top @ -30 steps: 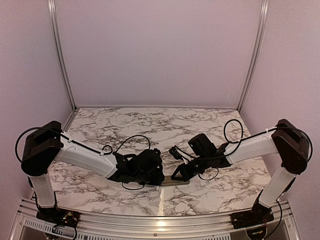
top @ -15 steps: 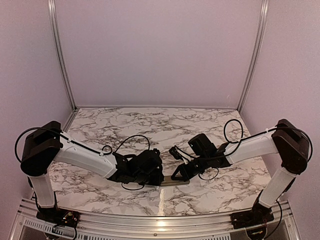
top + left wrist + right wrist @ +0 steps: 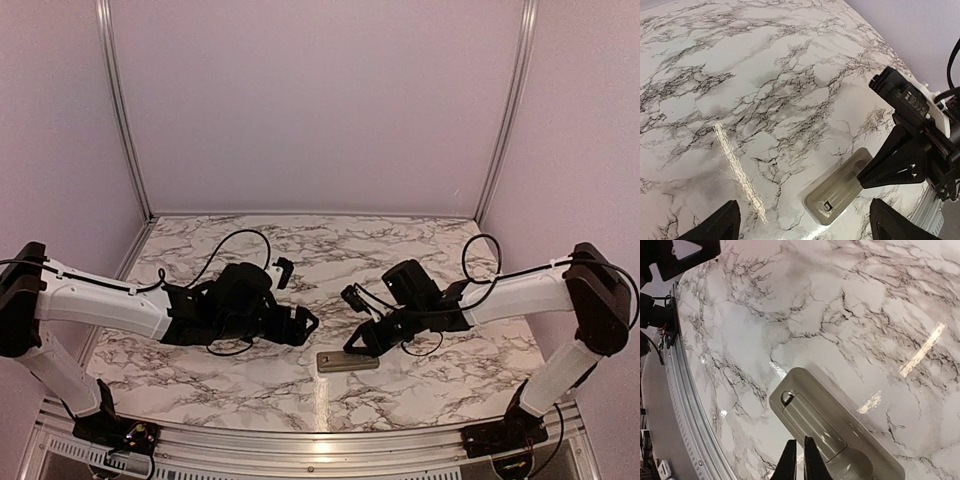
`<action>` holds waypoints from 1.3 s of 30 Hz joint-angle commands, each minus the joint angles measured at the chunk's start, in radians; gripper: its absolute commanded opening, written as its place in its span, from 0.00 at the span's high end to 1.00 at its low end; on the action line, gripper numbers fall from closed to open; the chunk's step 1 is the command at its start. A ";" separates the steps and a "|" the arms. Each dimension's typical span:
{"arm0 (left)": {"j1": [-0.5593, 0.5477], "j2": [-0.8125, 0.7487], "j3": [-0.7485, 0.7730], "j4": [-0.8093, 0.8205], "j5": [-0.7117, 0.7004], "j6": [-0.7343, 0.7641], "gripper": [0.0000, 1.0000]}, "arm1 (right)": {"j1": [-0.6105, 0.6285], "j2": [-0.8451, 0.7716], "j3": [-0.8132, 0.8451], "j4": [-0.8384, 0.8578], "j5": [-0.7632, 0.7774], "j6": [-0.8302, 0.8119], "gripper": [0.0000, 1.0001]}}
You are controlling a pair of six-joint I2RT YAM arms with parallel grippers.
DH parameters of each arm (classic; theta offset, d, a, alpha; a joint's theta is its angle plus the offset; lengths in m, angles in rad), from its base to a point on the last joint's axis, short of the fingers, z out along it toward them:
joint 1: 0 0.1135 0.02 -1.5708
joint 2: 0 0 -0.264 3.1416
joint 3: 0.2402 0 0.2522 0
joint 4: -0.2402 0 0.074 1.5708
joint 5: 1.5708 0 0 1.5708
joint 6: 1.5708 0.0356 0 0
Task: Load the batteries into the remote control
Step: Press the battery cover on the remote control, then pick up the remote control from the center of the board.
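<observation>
The remote control (image 3: pixel 348 361) lies greyish back up on the marble table near the front edge; a ribbed cover sits over its recess (image 3: pixel 815 427). The batteries are out of view. My left gripper (image 3: pixel 300 325) hangs to the left of the remote, clear of it, and is open wide with nothing between its fingers; in its wrist view it (image 3: pixel 805 225) looks across at the remote (image 3: pixel 837 192). My right gripper (image 3: pixel 354 345) hovers just over the remote's right end. Its jaws (image 3: pixel 800 455) stand almost together with nothing between them, close above the cover's edge.
An aluminium rail (image 3: pixel 685 405) runs along the table's near edge, just in front of the remote. Lilac walls close the table in at the back and both sides. The right arm's black fingers (image 3: pixel 900 160) overhang the remote's far end in the left wrist view.
My left arm has drawn back to the left, away from the remote, and its jaws have opened wide. The remote now lies more fully in view. My right gripper has shifted slightly.
</observation>
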 commanded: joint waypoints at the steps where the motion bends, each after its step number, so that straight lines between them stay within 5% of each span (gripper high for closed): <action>1: 0.020 -0.046 0.000 0.032 0.070 0.231 0.03 | -0.014 -0.117 0.028 -0.008 -0.017 -0.003 0.91; 8: 0.019 0.072 0.137 -0.135 0.230 0.507 0.01 | -0.146 -0.304 -0.040 0.030 -0.081 0.022 0.54; 12: 0.012 0.146 0.208 -0.214 0.275 0.650 0.01 | -0.203 -0.398 -0.059 0.001 -0.081 0.002 0.42; 27: -0.005 0.460 0.496 -0.442 0.311 0.907 0.10 | -0.397 -0.522 -0.186 0.097 -0.236 0.078 0.36; 39: -0.022 0.567 0.583 -0.530 0.318 0.972 0.41 | -0.399 -0.513 -0.180 0.087 -0.237 0.069 0.38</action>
